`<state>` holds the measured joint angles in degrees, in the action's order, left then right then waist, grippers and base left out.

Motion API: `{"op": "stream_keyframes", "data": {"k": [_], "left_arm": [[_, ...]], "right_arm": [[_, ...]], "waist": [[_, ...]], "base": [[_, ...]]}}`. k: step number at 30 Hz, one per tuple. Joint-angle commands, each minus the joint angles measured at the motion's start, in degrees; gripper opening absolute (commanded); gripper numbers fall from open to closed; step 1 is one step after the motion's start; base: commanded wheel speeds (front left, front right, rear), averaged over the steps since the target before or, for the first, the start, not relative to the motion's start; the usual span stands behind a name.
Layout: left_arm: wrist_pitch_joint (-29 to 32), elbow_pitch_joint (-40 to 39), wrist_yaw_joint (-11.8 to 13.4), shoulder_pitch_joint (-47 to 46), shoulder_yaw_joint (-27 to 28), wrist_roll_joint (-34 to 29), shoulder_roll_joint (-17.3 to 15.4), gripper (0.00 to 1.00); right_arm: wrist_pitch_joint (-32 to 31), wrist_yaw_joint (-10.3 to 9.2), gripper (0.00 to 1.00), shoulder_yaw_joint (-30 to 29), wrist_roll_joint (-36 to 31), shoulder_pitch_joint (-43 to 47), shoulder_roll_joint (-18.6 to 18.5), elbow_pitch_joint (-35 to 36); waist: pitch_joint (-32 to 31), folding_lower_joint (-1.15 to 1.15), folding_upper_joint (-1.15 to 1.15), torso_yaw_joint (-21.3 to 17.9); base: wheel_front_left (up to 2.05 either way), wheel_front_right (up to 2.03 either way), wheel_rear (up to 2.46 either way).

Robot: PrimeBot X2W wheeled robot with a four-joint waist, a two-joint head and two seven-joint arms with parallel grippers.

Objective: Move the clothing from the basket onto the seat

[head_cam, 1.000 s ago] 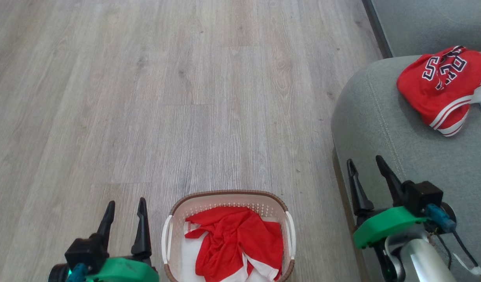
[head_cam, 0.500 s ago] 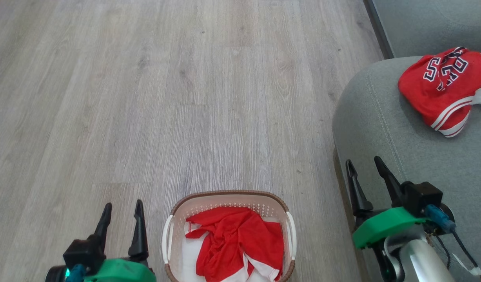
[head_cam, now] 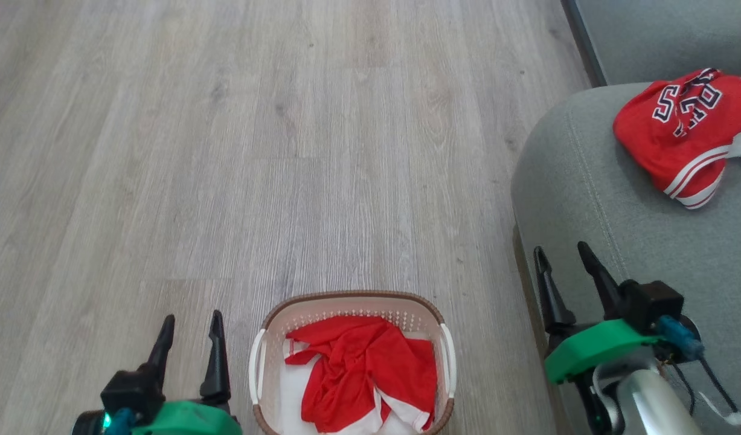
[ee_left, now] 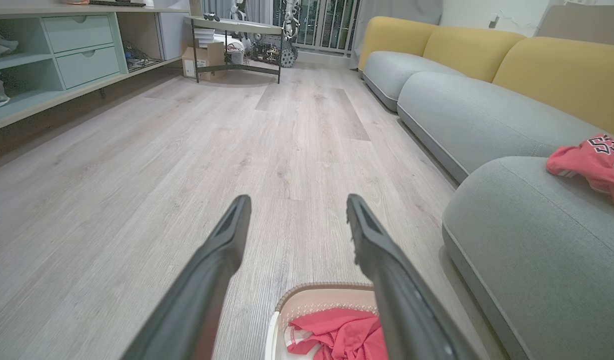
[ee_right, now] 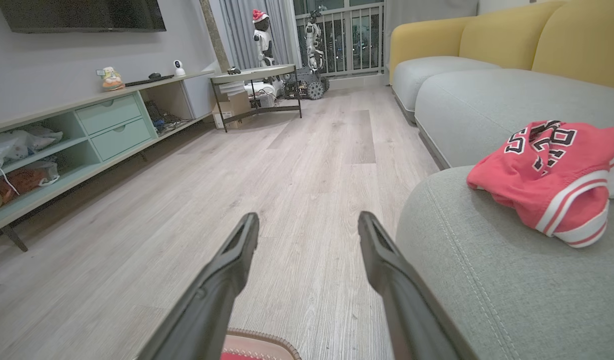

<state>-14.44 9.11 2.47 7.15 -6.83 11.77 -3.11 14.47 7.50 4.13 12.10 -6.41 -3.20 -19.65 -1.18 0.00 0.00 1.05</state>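
The cream basket (head_cam: 352,304) with its brown rim stands on the floor at the bottom middle of the head view, and a crumpled red jersey (head_cam: 358,368) with white trim lies inside it. A second red jersey (head_cam: 678,133) with numerals rests on the grey-green seat (head_cam: 587,199) at the right. My left gripper (head_cam: 189,323) hangs open just left of the basket, holding nothing. My right gripper (head_cam: 562,254) is open over the seat's front corner, empty. The left wrist view has the basket (ee_left: 312,295) low between my fingers; the right wrist view has the seat (ee_right: 487,260) with its jersey (ee_right: 547,175).
Pale wood floor (head_cam: 255,151) stretches ahead. More grey sofa cushions with yellow backs (ee_left: 487,55) run along the right. A long mint-green cabinet (ee_right: 86,135) lines the left wall, and a low table (ee_right: 256,80) stands far ahead.
The head camera shifted slightly, so the scene sits a little differently. My left gripper sank a little in the view; the right gripper and both jerseys stayed as they were.
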Motion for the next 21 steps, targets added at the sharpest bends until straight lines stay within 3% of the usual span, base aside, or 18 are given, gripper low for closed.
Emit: {"op": "stream_keyframes", "data": {"k": [1,10,21], "left_arm": [[-0.6,-1.5,-0.3,-1.8,1.4,-0.5,0.2,1.00],[-0.6,3.2,-1.5,-6.9,-3.2,-2.2,0.2,1.00],[-0.5,19.3,-3.1,-23.6,-13.1,-4.9,0.2,1.00]], "right_arm": [[0.5,-0.01,1.00,0.7,0.5,-1.3,0.3,2.1],[0.5,-0.01,1.00,-4.6,-1.3,-3.4,0.3,5.0],[0.5,-0.01,1.00,-6.4,-3.0,-10.3,0.3,12.1]], "waist": [[0.5,0.00,0.00,0.1],[7.1,0.00,0.00,-0.1],[25.4,0.00,0.00,-3.6]], "base": [[0.00,0.00,0.00],[0.00,0.00,0.00],[0.00,0.00,0.00]]}}
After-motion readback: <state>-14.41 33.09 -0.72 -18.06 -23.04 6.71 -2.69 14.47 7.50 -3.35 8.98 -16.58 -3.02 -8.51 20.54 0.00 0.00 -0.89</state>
